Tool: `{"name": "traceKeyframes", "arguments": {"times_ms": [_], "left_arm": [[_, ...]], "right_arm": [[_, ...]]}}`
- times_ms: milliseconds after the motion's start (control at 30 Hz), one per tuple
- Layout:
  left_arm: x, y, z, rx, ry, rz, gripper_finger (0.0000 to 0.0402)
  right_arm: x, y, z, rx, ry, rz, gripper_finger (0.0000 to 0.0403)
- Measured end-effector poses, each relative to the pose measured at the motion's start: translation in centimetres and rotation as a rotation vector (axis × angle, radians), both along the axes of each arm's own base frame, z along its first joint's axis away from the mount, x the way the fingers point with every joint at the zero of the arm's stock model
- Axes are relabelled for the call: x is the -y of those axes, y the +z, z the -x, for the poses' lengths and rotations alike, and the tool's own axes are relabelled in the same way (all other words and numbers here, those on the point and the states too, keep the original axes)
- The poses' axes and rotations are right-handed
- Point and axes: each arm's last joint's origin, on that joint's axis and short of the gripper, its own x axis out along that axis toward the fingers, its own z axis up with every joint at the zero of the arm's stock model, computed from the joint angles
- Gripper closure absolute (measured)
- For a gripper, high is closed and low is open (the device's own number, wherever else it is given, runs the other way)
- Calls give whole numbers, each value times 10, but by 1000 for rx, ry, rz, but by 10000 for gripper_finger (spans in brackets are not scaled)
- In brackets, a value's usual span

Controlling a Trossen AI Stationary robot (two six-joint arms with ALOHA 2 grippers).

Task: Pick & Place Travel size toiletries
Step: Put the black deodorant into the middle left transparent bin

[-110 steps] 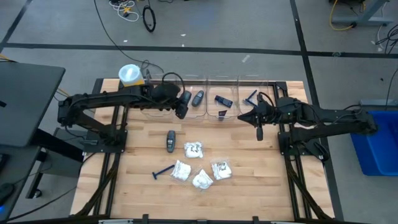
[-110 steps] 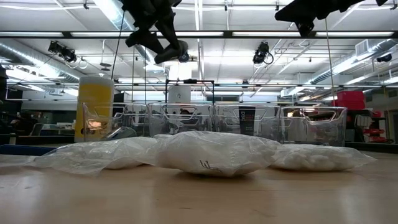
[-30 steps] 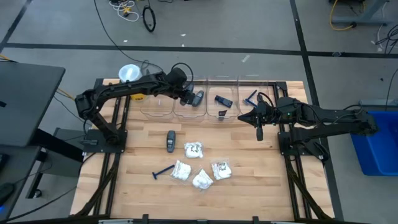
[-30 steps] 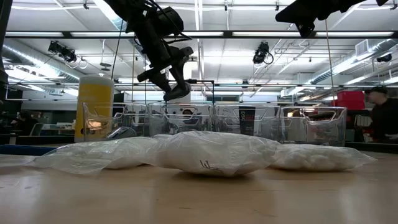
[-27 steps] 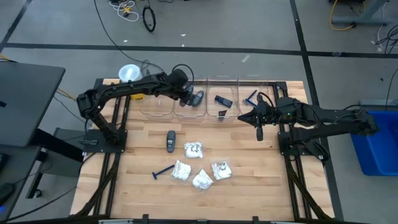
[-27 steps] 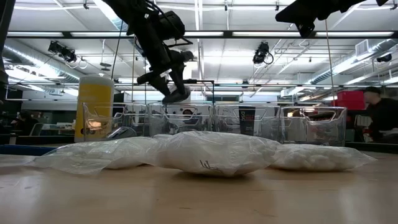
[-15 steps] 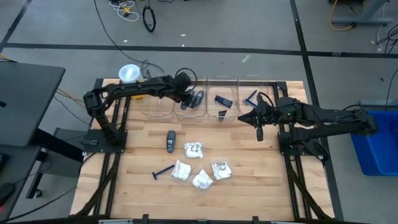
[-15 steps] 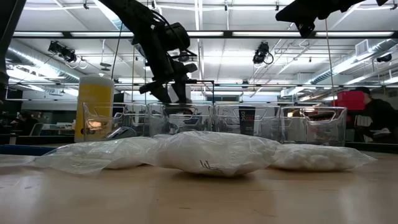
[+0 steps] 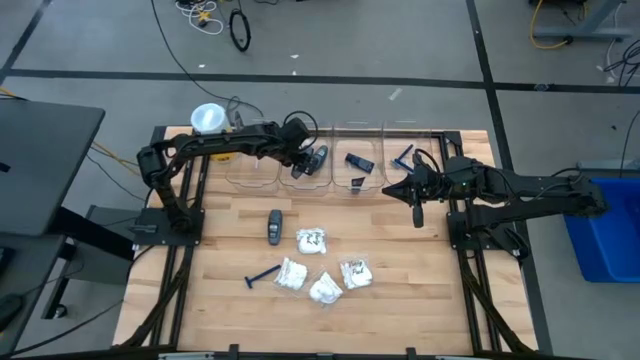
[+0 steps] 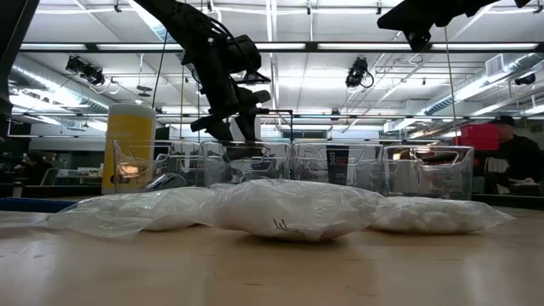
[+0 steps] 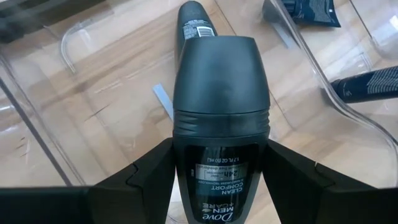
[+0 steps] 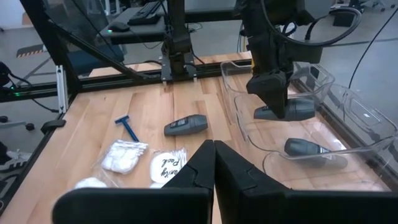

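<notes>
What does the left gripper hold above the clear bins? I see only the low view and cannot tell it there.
Observer: A dark grey deodorant stick, clamped in the left gripper.
Operator: Is anything below it?
Observer: Yes, a second deodorant lies in the clear bin underneath.
Operator: And the other arm?
Observer: The right gripper is shut and holds nothing, above the table's right side.

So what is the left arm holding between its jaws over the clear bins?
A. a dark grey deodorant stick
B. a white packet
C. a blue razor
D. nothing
A: in the left wrist view the dark grey deodorant stick sits gripped between the left gripper jaws, above a clear bin.
</notes>
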Motion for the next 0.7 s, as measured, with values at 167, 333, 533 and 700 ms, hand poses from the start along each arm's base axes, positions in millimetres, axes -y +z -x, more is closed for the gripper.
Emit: {"name": "traceKeyframes", "arguments": {"times_ms": [167, 333, 533, 700], "left_arm": [[0, 0, 0, 1, 12, 4, 164], [0, 0, 0, 2, 19, 7, 143], [0, 0, 0, 3, 18, 10, 134], [1, 0, 0, 10, 3, 23, 133]], "right_arm": [[0, 0, 0, 0, 0, 0, 396], [0, 0, 0, 0, 0, 0, 396], [0, 0, 0, 0, 0, 0, 396], [0, 0, 0, 0, 0, 0, 396]]}}
